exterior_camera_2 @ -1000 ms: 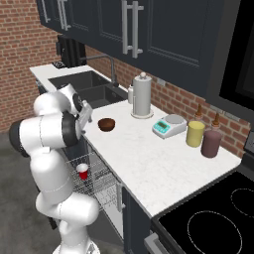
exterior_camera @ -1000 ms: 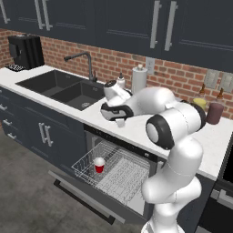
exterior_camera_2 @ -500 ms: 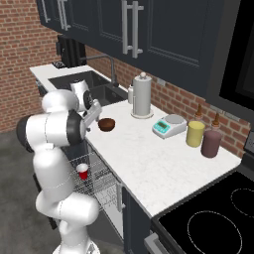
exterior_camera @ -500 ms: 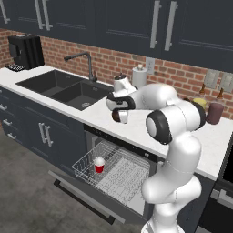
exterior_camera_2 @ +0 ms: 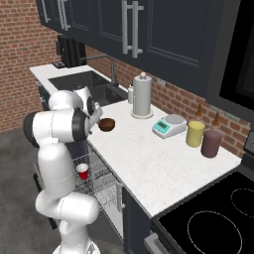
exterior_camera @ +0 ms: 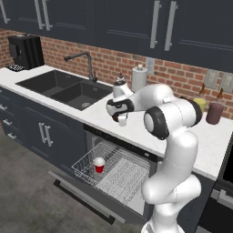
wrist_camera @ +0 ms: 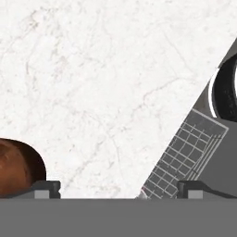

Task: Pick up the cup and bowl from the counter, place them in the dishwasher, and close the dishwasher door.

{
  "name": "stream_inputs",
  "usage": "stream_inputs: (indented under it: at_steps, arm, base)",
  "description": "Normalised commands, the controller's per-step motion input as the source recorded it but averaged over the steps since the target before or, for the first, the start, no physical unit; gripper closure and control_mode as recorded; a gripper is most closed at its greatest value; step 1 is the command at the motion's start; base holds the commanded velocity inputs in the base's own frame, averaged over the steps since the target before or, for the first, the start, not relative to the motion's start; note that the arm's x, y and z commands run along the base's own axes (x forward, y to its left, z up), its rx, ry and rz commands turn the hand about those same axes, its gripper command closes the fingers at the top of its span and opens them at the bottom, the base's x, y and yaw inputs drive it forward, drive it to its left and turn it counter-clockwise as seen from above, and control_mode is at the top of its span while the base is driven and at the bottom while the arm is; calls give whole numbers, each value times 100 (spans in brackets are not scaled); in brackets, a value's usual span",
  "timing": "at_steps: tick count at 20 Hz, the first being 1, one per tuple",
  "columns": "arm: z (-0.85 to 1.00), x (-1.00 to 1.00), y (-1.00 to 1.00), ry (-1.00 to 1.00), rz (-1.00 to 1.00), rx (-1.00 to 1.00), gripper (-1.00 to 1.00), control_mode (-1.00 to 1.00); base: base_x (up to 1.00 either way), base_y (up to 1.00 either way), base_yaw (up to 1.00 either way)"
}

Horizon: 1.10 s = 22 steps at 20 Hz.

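1. Left base view looks forward and down from behind the arm's left.
2. Right base view does likewise from its right; both share the counter (exterior_camera: 136,132) and open dishwasher (exterior_camera_2: 101,184).
3. Hand view looks closely down at the counter.

Black double sink (exterior_camera: 61,88) with dark curved faucet (exterior_camera: 84,61), at the left. Black coffee machine (exterior_camera: 26,51), far left corner. White paper-towel roll on its stand (exterior_camera_2: 141,96), against the brick wall (exterior_camera_2: 178,99). Teal kitchen scale (exterior_camera_2: 168,125), right of the roll. Yellow jar (exterior_camera_2: 195,134) and maroon jar (exterior_camera_2: 212,144), side by side, further right. Black stovetop (exterior_camera_2: 218,213), near right. Navy upper cabinets (exterior_camera: 136,22) with silver handles.
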Motion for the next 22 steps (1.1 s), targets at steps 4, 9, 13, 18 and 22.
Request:
stream_inputs:
  at_steps: [4, 9, 13, 18, 22]
  arm:
    - [-16, 24, 40, -4, -14, 0, -100, -100]
    - [-14, 29, 34, -1, -16, 0, -100, -100]
    - [-18, 36, 26, 0, -15, 0, -100, -100]
    - [-22, 39, 22, 0, -13, 0, -100, -100]
    - [-25, 37, 24, 0, -12, 0, -100, -100]
  base:
    - [0, 0, 0]
    - [0, 0, 0]
    - [0, 0, 0]
    - [0, 0, 0]
    - [0, 0, 0]
